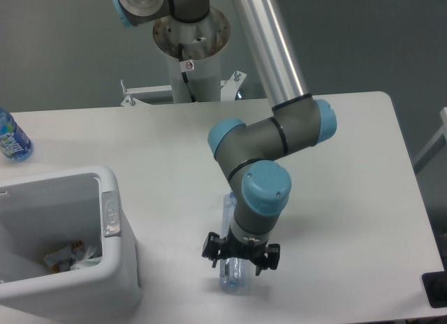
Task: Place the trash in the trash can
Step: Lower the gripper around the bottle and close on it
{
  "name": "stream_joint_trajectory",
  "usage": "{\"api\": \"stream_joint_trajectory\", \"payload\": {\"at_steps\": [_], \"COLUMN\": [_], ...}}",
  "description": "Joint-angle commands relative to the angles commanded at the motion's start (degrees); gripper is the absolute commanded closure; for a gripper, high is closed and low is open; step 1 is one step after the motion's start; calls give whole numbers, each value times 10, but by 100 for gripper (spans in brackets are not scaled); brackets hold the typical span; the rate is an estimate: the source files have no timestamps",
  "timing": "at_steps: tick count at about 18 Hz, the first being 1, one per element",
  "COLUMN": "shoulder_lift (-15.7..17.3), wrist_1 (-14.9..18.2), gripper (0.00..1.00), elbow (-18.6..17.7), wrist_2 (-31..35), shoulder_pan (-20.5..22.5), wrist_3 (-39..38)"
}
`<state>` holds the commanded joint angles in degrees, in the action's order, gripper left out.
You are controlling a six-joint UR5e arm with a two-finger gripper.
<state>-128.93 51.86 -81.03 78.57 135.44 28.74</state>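
Observation:
The clear crushed bottle point(232, 276) lies lengthwise on the white table near its front edge, with its upper end showing behind the arm. My gripper point(241, 262) is lowered over the bottle's front part, open, with one finger on each side of it. The wrist hides the bottle's middle. At the left stands the white trash can point(112, 181), with the crumpled white carton point(66, 258) lying on its floor.
A blue-labelled bottle point(12, 139) stands at the table's far left edge. The robot's base column point(190, 55) rises behind the table. A dark object point(436, 289) sits at the front right corner.

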Motion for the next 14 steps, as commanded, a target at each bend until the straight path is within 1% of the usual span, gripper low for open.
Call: {"api": "stream_joint_trajectory", "payload": {"at_steps": [6, 9, 13, 14], "shoulder_lift": [-9, -20, -23, -24], "wrist_1": [-12, -22, -26, -26], "gripper": [0, 0, 0, 2], "elbow": [1, 2, -1, -1], "wrist_2": [0, 28, 33, 33], "shoulder_pan": [0, -1, -4, -4], "wrist_3": [-1, -1, -2, -3]}}
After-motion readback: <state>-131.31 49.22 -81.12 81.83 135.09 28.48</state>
